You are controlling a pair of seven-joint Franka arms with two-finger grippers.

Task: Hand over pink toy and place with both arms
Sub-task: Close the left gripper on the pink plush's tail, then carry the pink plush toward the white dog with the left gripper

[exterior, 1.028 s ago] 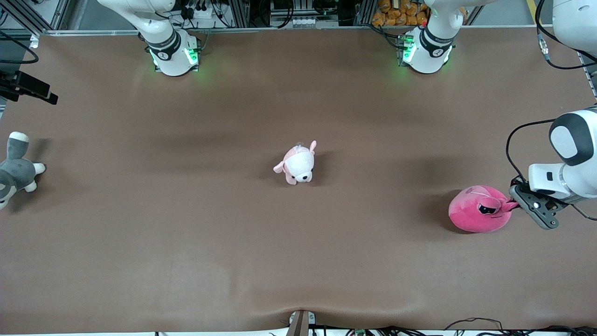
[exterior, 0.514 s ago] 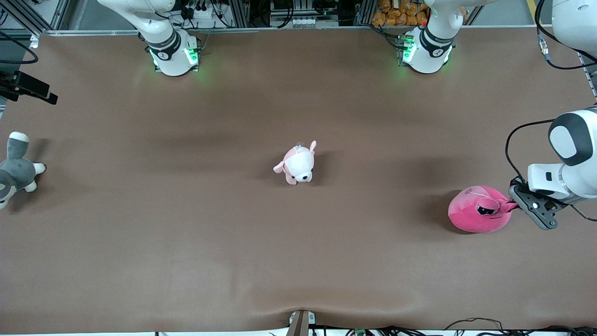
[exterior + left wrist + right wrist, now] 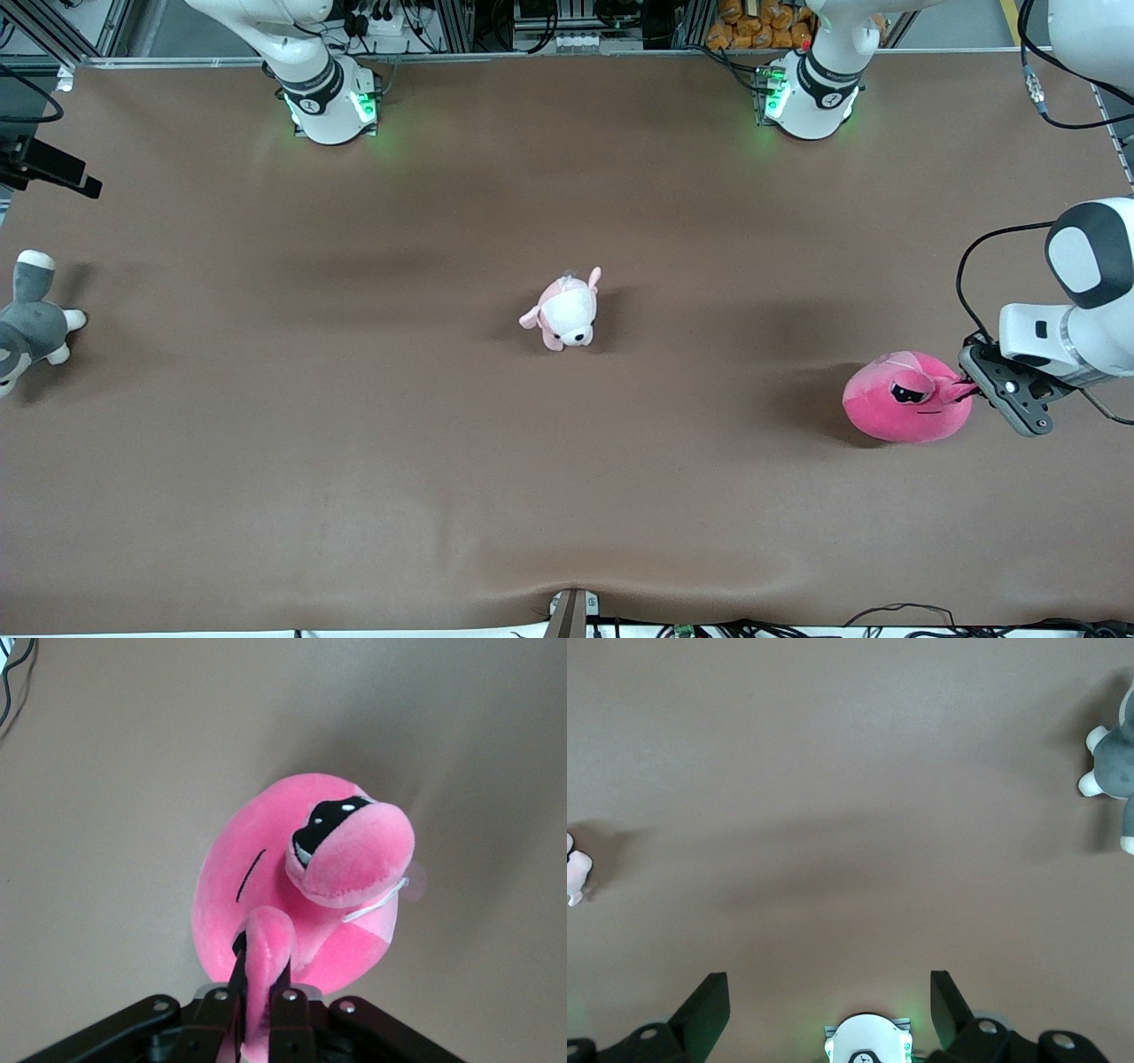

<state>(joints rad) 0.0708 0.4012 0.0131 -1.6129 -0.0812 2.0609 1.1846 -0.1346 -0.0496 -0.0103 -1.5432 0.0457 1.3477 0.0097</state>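
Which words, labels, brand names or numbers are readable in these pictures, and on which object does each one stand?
None can be read.
Pink toy, held by one eye stalk in the left gripper: a white tag, no readable print.
Arm bases: small white marks on the black bands, too small to read.

Two glossy white robot arms (image 3: 1085, 292) wear black joint bands, green-lit bases (image 3: 802, 97), looping black cables and silver-screwed black grippers (image 3: 257, 1010).
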